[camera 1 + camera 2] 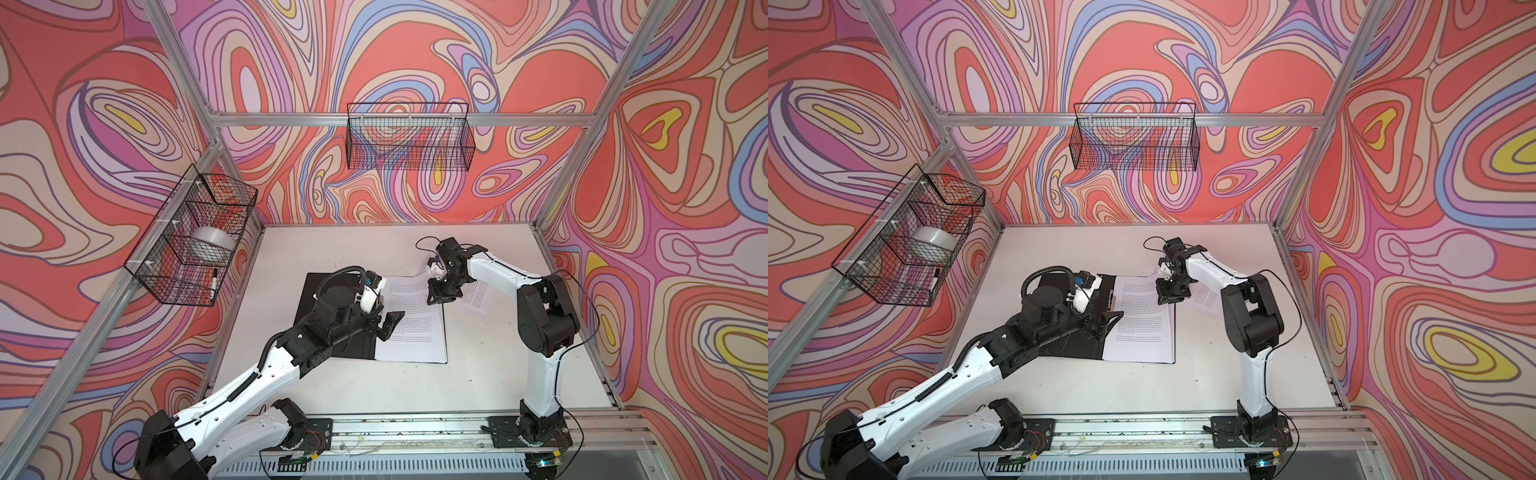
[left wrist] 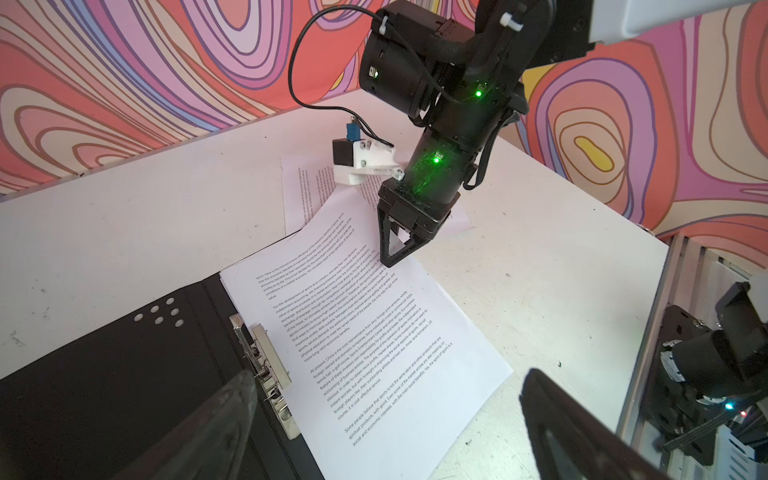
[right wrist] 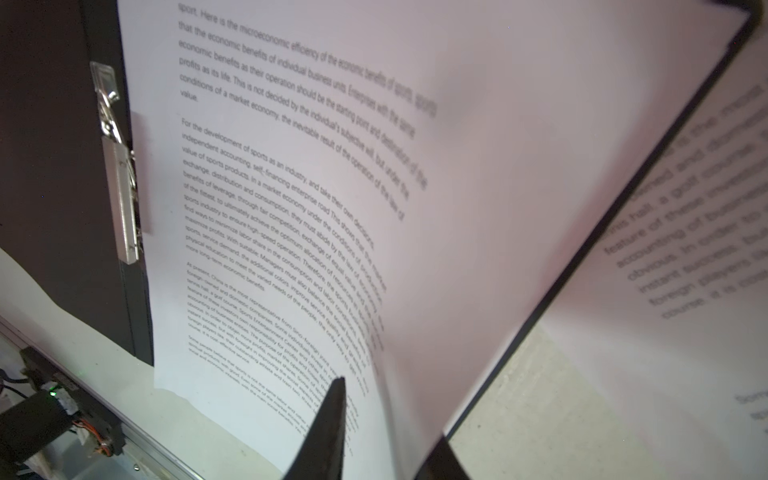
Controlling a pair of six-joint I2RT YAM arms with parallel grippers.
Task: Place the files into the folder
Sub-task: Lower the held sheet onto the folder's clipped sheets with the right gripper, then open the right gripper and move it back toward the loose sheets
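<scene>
Left gripper (image 1: 392,326) wide open, empty, over open folder (image 1: 311,291). Right gripper (image 1: 438,302) jaws narrow around lifted edge of files (image 1: 415,328); can't tell if gripped.

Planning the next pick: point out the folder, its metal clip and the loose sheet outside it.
folder (image 2: 104,374), left wrist view, black inner cover.
metal clip (image 2: 271,358), left wrist view, silver bar.
loose sheet (image 1: 478,297), in a top view, printed area.

Top views high, facing down, wrist views close, all sharing the files (image 2: 374,332)
</scene>
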